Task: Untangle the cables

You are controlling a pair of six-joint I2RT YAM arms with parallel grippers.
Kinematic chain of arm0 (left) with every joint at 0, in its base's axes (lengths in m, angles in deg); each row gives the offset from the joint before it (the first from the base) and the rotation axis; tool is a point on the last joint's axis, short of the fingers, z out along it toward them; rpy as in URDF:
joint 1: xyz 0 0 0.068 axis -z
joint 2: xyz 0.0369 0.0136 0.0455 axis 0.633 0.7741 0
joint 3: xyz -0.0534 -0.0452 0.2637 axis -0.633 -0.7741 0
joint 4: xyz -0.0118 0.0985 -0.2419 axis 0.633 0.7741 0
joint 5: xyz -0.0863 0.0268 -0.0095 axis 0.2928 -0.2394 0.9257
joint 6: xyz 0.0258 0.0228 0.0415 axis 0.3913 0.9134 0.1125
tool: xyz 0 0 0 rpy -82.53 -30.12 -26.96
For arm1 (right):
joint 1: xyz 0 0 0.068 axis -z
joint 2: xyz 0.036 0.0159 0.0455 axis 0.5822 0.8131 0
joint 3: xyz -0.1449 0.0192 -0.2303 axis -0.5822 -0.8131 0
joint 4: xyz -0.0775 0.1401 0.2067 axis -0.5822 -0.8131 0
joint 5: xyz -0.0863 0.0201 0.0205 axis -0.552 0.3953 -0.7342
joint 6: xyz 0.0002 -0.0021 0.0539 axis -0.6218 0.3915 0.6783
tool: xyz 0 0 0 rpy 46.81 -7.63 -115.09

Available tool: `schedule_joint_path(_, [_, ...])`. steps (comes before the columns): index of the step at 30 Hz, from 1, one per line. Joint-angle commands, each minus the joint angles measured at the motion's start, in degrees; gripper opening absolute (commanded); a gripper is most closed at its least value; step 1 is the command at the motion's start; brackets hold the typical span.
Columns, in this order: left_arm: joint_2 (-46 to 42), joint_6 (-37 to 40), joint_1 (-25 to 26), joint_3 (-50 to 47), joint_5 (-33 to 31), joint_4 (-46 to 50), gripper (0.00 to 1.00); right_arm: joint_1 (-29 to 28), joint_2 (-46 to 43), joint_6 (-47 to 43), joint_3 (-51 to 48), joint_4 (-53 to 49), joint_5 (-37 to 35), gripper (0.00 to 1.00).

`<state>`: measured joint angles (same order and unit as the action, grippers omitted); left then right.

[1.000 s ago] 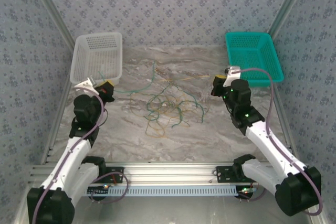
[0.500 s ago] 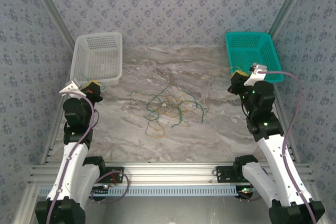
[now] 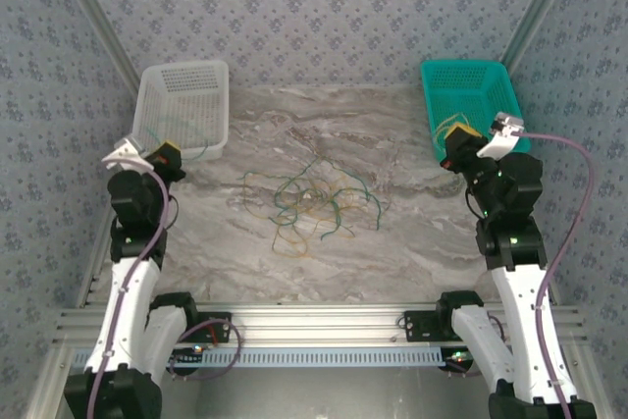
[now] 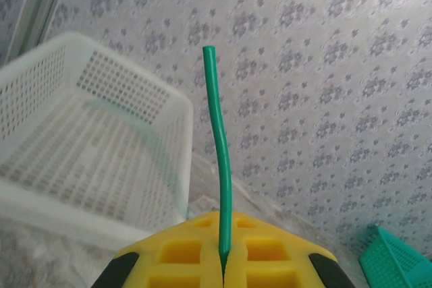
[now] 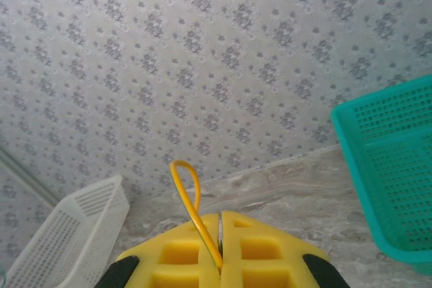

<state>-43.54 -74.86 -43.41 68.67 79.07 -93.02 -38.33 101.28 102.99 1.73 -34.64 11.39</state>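
My left gripper (image 4: 223, 264) is clamped on a green cable (image 4: 218, 139). The two yellow pads (image 4: 182, 254) meet around it, and its end stands up above them, a little bent. Behind it is the white basket (image 4: 74, 146), near and to the left. In the top view this gripper is at the near edge of that basket. My right gripper (image 5: 219, 251) is clamped on a yellow cable (image 5: 183, 187), which makes a small loop above the pads. The teal basket (image 5: 388, 166) is to the right of it, and in the top view the gripper is at its near left corner. The other cables (image 3: 312, 205), green and yellow, lie in a loose tangle on the middle of the table (image 3: 422, 233), between my two arms and well apart from both baskets. I cannot tell whether the two held cables are free from the tangle.
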Motion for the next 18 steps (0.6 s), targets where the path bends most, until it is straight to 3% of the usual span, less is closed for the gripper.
schedule_joint_path(1, [4.9,6.0,-0.4,7.9,0.2,1.6,0.0,-0.9,0.1,0.3,-0.6,3.0,4.7,0.0])
schedule_joint_path(8, [24.6,13.7,-1.2,19.9,-3.1,0.3,0.0,-7.8,0.9,-5.7,0.8,2.5,3.4,0.0])
schedule_joint_path(12, [37.9,12.3,-4.3,26.4,1.0,-4.4,0.0,-10.0,1.2,-7.6,1.1,2.2,2.2,0.0])
schedule_joint_path(18, [53.7,14.7,-5.2,38.9,-2.4,-2.1,0.0,-11.8,0.8,-8.0,0.1,2.3,1.5,0.0])
